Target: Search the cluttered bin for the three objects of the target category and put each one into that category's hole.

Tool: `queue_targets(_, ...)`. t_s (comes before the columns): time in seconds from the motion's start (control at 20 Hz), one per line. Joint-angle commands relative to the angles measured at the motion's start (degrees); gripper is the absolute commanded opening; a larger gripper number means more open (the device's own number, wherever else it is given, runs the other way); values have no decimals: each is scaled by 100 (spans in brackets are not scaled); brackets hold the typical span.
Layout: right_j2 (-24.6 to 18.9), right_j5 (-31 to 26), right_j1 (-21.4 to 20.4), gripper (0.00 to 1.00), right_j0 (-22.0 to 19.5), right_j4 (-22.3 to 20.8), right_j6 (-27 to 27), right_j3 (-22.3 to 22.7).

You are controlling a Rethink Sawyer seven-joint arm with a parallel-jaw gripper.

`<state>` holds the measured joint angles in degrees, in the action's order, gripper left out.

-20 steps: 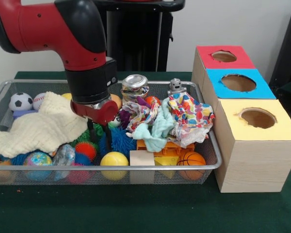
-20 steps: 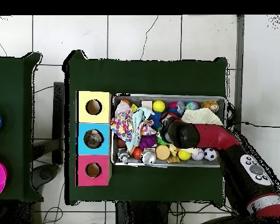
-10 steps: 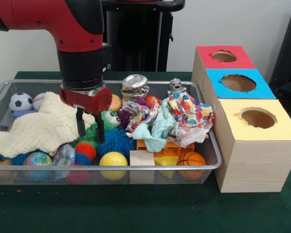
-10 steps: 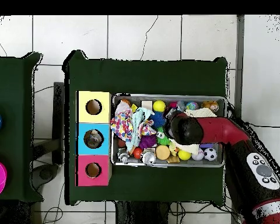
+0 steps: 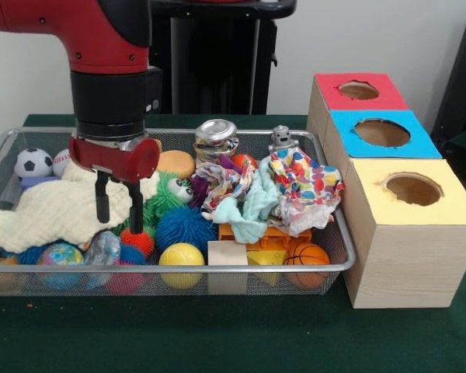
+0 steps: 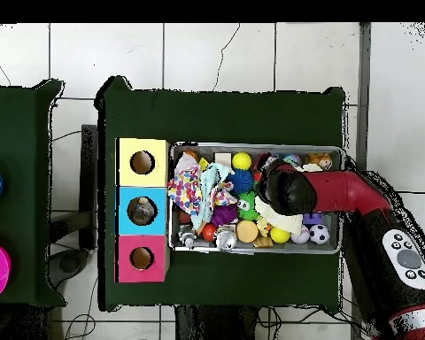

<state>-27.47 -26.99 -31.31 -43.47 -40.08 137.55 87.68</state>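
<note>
Front view shows the gripper (image 5: 118,210) hanging with fingers parted and empty over the cream cloth (image 5: 50,206) in the wire bin (image 5: 338,233), beside a blue spiky ball (image 5: 185,226).

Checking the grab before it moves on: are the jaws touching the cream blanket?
Cannot tell. In the front view the gripper overlaps the cream blanket, but contact isn't plain; overhead, the arm hides it.

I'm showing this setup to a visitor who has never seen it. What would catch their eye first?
Probably the big red and black arm, its open gripper hanging over the cream cloth at the wire bin's left end. Next, the heap of bright balls and rags filling the bin. Then the three boxes beside it, topped yellow, blue and red.
</note>
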Motion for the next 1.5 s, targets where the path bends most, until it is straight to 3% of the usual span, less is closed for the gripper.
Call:
queue_targets(0.05,-107,-447,371,100,-56,-513,-1692,-308)
queue_targets(0.4,163,80,505,100,113,-856,-1030,-95)
queue_targets(0.7,63,69,576,100,57,-873,-1000,-45)
queue_targets(0.95,295,220,681,100,116,-1139,-776,-118)
queue_targets(1.2,379,285,705,100,79,-1261,-757,-157)
queue_targets(1.5,181,124,754,100,-32,-1281,-1106,-362)
